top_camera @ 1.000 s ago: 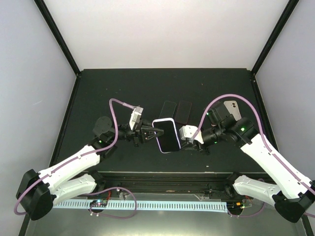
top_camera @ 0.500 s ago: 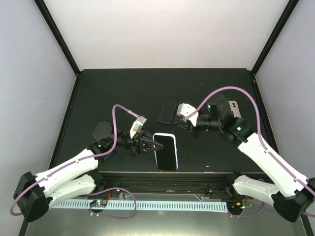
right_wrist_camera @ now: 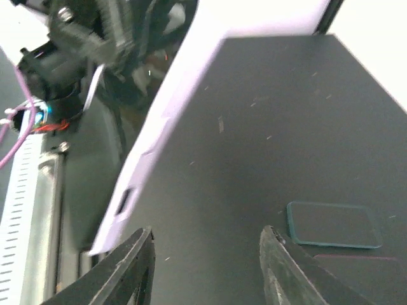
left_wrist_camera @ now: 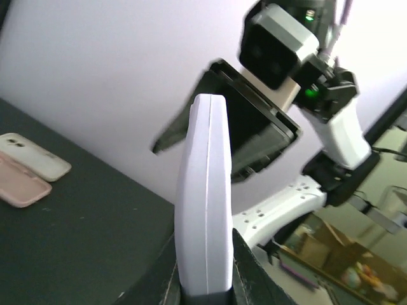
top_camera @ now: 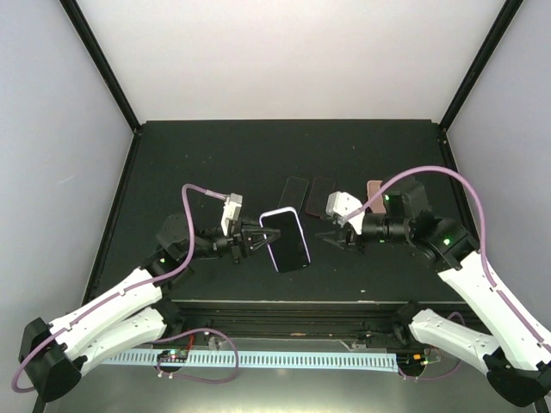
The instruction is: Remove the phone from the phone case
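A lavender-cased phone pinched at one long edge by the left gripper, raised over the black table, right gripper set just beside it, jaws spread apart

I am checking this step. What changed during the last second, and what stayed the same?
The right gripper opened from nearly shut beside the cased phone, rose a little and now stands open and empty. The left gripper swung the phone toward the near edge and back, still clamped on it. The two dark flat items on the table did not move.
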`<state>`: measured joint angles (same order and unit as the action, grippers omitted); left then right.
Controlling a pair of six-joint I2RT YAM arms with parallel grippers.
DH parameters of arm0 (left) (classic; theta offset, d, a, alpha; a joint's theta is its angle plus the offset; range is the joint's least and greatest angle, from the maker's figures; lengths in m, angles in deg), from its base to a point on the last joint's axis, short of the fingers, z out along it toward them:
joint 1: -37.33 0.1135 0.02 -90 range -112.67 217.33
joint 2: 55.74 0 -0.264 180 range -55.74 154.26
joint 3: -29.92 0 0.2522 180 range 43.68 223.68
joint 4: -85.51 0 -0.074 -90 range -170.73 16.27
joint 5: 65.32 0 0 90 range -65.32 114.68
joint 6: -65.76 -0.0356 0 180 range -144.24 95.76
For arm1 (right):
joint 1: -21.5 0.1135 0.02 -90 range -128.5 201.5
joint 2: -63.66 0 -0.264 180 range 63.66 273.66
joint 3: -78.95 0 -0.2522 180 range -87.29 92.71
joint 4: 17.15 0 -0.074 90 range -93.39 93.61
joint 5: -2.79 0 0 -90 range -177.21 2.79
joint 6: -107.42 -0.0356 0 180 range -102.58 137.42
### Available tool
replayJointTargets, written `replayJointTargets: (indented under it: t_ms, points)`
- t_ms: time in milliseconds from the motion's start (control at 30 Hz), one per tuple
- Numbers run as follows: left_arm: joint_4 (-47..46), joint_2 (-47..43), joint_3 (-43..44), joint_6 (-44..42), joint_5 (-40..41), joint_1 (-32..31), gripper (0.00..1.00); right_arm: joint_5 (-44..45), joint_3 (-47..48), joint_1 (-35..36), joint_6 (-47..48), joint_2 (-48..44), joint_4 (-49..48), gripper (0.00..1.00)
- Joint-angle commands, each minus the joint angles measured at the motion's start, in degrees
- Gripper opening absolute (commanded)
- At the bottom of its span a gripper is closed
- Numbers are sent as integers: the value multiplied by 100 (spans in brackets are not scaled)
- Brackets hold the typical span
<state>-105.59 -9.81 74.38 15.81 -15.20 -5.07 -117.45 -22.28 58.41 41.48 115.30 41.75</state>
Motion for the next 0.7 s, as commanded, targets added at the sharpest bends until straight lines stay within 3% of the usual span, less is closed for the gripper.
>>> replayJointTargets:
  t_ms: [0,233,667]
  points:
    - [331,-146,165,-333,708,73,2,-463,-212,-21,637,151,954,47]
    - [-324,-30,93,-135,115,73,1,-1390,-705,-18,1091,191,1084,43]
    - [-793,227,87,155,-162,73,2,-1715,-714,-18,610,598,585,41]
